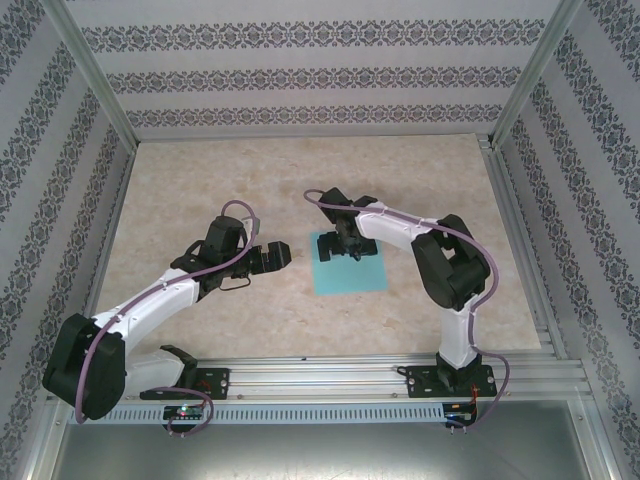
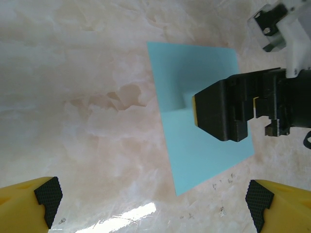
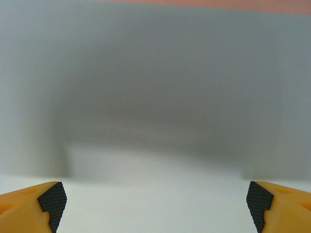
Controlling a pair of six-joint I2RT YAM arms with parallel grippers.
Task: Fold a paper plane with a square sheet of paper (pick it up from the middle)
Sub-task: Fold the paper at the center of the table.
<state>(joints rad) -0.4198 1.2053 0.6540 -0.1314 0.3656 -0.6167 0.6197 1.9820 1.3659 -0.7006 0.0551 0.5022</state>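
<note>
Right arm (image 1: pixel 400 228) reaches over the tabletop (image 1: pixel 200 190); right pincer (image 1: pixel 345 246) points down, released, jaws wide. Square sheet of paper (image 1: pixel 355 275) lies flat directly beneath it. Left pincer (image 1: pixel 277 256), released, sits at the sheet's 9 o'clock, apart.

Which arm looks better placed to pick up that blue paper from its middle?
Right, probably: the right gripper is open directly over the middle of the paper; the left gripper, also open, sits off to one side.

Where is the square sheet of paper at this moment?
The sheet lies flat on the table, just right of centre in the top view, beneath the right fingers, with the left fingers close on its left.
</note>
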